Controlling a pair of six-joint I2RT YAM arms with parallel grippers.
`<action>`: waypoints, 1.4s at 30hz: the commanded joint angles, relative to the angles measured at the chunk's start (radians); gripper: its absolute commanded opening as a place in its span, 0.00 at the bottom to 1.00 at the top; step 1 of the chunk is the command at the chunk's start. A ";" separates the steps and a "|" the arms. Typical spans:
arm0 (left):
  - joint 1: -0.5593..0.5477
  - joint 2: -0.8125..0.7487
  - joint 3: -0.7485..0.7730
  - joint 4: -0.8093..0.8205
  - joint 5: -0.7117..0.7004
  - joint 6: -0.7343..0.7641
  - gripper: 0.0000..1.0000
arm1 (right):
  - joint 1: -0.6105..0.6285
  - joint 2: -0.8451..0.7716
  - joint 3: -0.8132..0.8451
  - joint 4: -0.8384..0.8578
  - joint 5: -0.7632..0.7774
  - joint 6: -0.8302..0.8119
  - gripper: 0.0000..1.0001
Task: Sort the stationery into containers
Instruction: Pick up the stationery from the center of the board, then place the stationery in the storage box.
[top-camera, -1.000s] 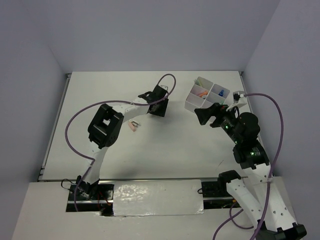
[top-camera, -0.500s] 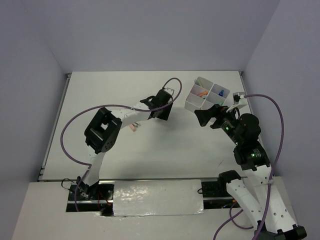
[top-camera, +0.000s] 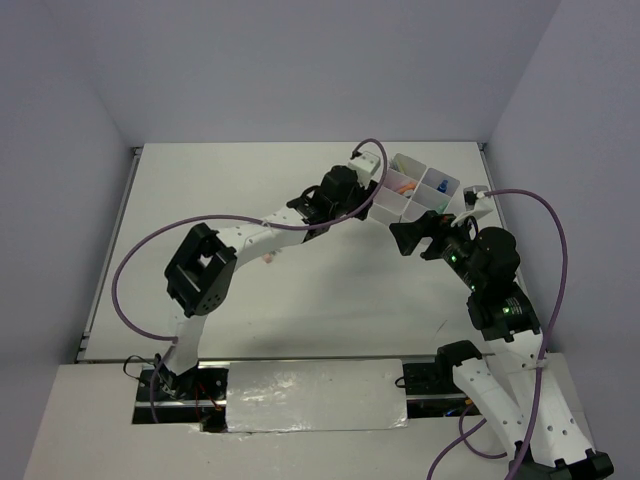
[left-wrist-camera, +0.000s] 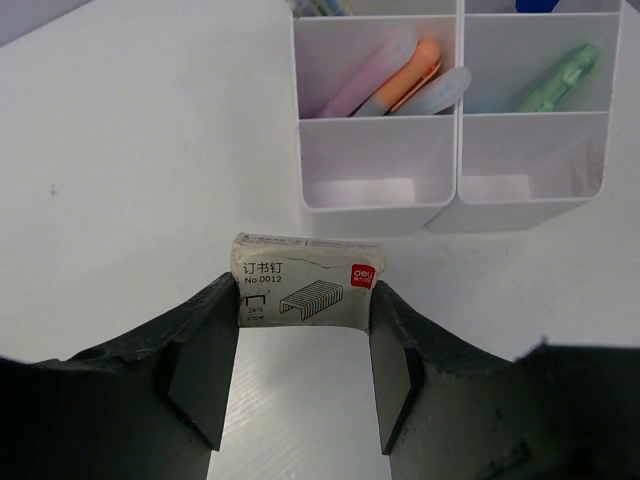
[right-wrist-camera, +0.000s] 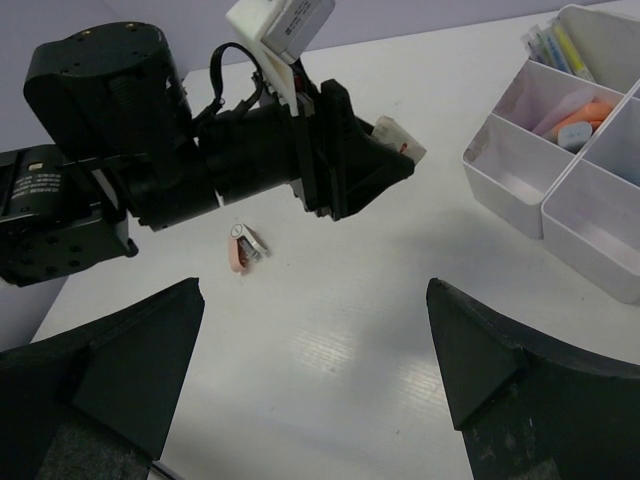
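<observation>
Now, on table (top-camera: 250, 180), near far right corner: tray (top-camera: 392, 208) of six cells, middle two in left wrist view holding markers (left-wrist-camera: 400, 75) and a green pen (left-wrist-camera: 555, 75), nearer two bare. Left gripper (left-wrist-camera: 300, 305) clamped on staple box (left-wrist-camera: 307, 282) by its short ends, just short of tray's near wall. Right gripper (top-camera: 418, 233) spread wide and empty, beside tray toward right edge. Carry box forward, raising it clear of the wall first. Centre over one bare cell, keep it level, lower, and release only once inside, to avoid nudging thin walls. Leave pink clip (right-wrist-camera: 243, 247), nearer table's middle, for later.
</observation>
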 joint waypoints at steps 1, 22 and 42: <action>-0.013 0.063 0.082 0.141 0.047 0.044 0.36 | 0.007 -0.004 0.030 0.010 -0.009 -0.023 1.00; -0.056 0.329 0.286 0.287 0.015 0.082 0.48 | 0.006 0.013 -0.014 0.040 -0.041 -0.016 1.00; -0.066 0.331 0.299 0.234 -0.079 0.053 0.79 | 0.007 0.041 -0.031 0.068 -0.051 -0.013 1.00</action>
